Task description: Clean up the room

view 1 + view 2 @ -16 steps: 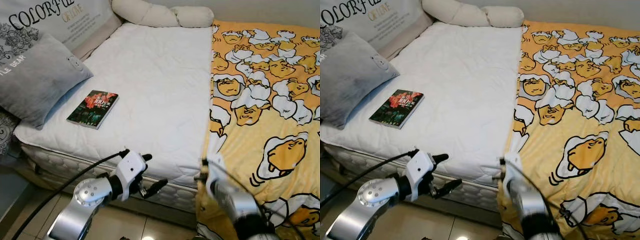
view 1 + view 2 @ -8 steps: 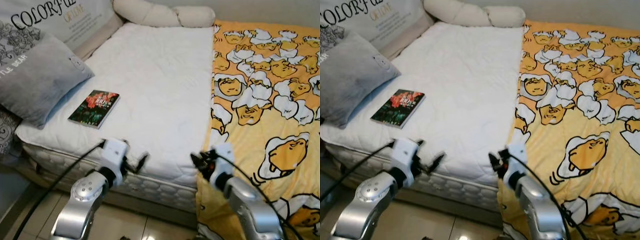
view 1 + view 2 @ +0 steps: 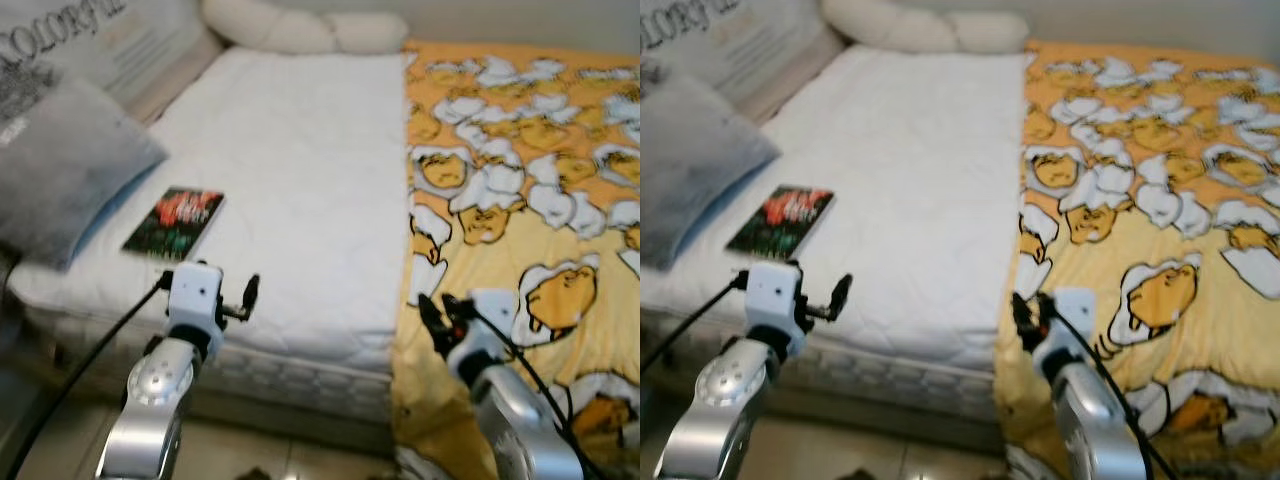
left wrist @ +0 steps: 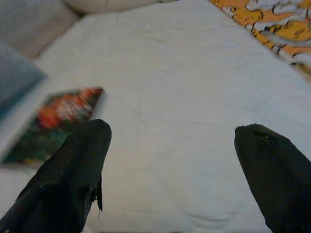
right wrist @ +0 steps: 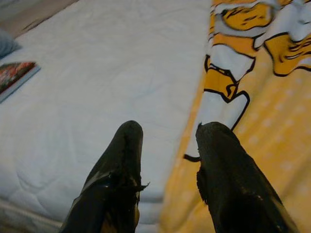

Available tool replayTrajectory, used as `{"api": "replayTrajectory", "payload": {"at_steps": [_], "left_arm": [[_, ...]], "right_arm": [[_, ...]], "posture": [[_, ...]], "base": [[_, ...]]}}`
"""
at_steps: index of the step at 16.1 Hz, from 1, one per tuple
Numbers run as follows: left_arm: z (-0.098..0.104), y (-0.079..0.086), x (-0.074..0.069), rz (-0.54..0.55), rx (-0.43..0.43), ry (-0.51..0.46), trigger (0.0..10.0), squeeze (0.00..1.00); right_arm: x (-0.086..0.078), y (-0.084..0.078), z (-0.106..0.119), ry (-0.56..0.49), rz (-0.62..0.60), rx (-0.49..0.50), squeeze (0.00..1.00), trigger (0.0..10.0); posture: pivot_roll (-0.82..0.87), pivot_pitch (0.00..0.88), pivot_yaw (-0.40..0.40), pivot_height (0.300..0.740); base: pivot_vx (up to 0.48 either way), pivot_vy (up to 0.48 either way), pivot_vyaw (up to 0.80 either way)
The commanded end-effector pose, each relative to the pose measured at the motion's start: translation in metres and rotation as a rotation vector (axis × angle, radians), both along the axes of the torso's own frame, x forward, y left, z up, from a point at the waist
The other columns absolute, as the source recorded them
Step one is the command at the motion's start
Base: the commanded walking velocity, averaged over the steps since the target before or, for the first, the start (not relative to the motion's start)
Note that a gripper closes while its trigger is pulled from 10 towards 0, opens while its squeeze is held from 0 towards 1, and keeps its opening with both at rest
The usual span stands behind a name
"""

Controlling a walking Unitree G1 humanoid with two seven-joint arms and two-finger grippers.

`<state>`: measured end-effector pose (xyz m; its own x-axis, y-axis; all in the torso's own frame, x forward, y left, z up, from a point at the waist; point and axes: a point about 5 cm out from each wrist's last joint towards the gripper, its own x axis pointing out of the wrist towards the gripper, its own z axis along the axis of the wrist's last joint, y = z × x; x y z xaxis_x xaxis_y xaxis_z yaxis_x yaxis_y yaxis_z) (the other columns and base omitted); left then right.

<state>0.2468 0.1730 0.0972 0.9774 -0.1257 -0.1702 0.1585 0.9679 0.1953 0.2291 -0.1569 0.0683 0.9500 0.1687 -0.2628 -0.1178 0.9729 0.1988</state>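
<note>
A book point(image 3: 173, 222) with a dark red and green cover lies flat on the white mattress point(image 3: 300, 170), near its left front corner beside a grey pillow point(image 3: 70, 170). A yellow cartoon-print blanket point(image 3: 520, 180) covers the right half of the bed. My left gripper point(image 3: 248, 293) hovers over the mattress's front edge, to the right of and nearer than the book point(image 4: 48, 124); its fingers stand wide open and hold nothing. My right gripper point(image 3: 435, 310) is at the blanket's front left edge point(image 5: 228, 97), open by a narrow gap, empty.
Cream bolster pillows point(image 3: 300, 30) lie along the head of the bed. A printed cushion point(image 3: 60, 30) leans at the far left. Tiled floor point(image 3: 260, 440) shows below the bed's front edge. The eye views are blurred.
The camera has shifted and blurred. My left gripper has risen from below the mattress edge and swung to point over the bed. My right gripper rose at the blanket edge.
</note>
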Motion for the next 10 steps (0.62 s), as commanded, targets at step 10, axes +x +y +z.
{"api": "replayTrajectory", "payload": {"at_steps": [10], "left_arm": [[-0.003, 0.008, -0.016, 0.142, 0.010, 0.006, 10.0, 0.25]], "right_arm": [[-0.002, -0.008, 0.001, -0.021, 0.000, -0.107, 0.00, 10.0]], "posture": [[-0.04, 0.000, 0.008, 0.740]], "base": [[0.000, -0.192, -0.13]]}}
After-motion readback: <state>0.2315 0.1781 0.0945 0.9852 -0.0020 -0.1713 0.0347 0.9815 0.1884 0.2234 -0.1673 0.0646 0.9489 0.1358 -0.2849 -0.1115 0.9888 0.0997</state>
